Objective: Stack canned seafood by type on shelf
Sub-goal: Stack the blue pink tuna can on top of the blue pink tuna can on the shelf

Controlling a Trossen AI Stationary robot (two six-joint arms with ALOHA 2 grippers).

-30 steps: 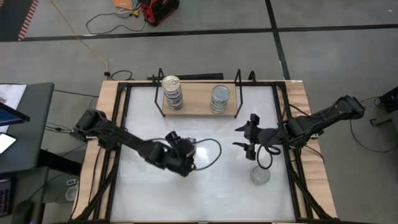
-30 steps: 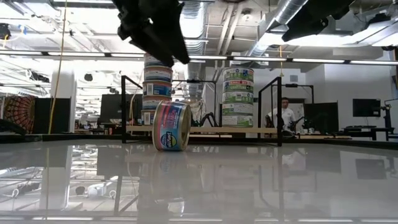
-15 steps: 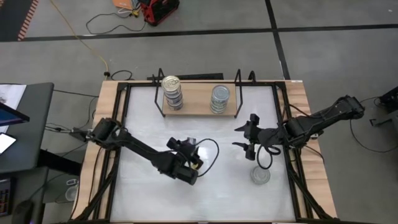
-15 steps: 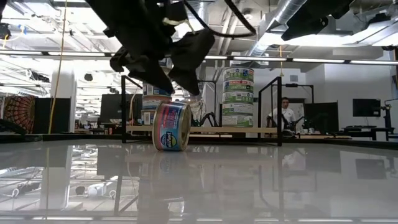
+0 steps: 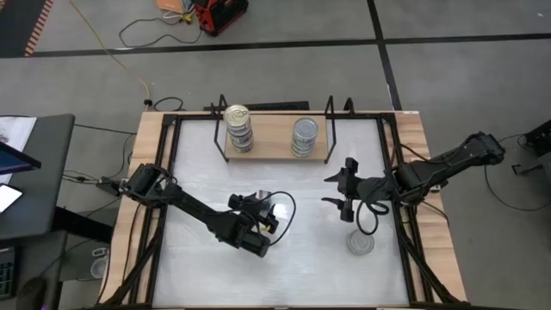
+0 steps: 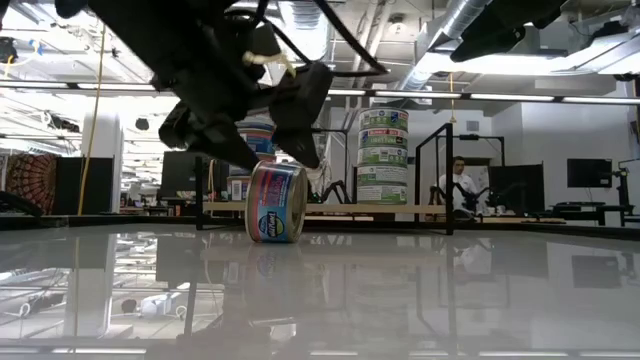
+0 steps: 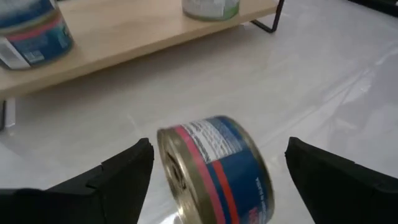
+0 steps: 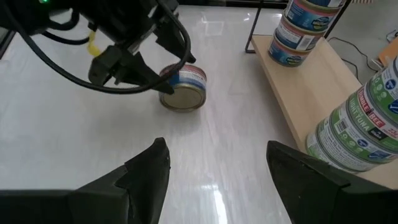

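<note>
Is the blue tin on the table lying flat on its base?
No, the blue tin rests on its curved side, its gold lid facing sideways.

Blue-and-red tin (image 7: 214, 168) on its edge on the white tabletop, silver-lidded tin (image 5: 361, 244) lying flat, two tin stacks, blue-labelled (image 5: 238, 127) and green-labelled (image 5: 304, 137), upright on the wooden shelf (image 5: 271, 143)

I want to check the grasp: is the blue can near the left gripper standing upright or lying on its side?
On its side. The blue can rests on its curved wall, gold lid facing sideways, between the open left gripper fingers.
</note>
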